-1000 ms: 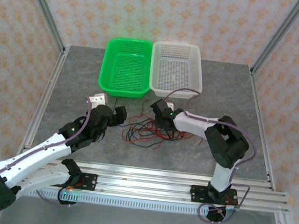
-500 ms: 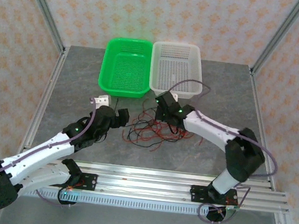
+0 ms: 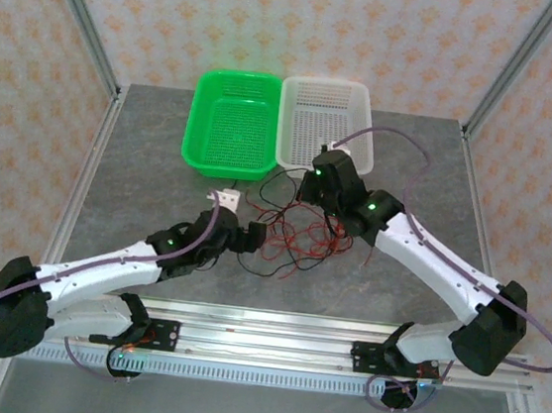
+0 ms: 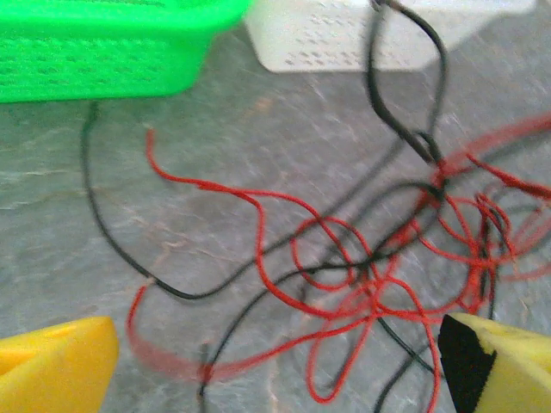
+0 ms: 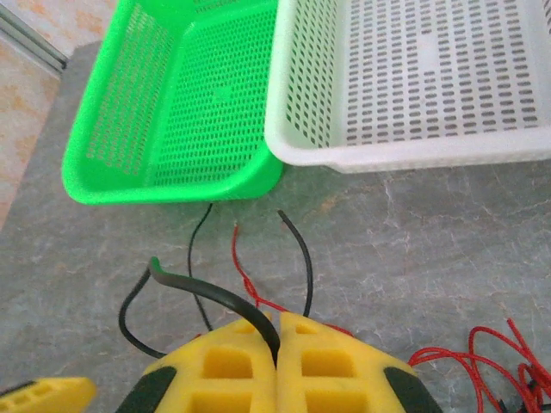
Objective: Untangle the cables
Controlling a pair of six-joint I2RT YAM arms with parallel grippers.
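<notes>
Grey worktop (image 3: 143, 151) carries tangled red and black cables (image 3: 293, 233). The right fingers (image 5: 232, 353) are clamped shut on one black cable (image 5: 207, 291); the left fingers (image 4: 52, 361) stand wide apart, empty.

My left arm (image 3: 120, 264) lies low, reaching from the near edge toward the middle of the table (image 3: 143, 151), with the left gripper (image 3: 253, 236) spread wide. My right arm (image 3: 430, 259) stretches toward the far edge, and the right gripper (image 5: 277, 344) is pinched tight on a black cable (image 5: 219, 295).
</notes>
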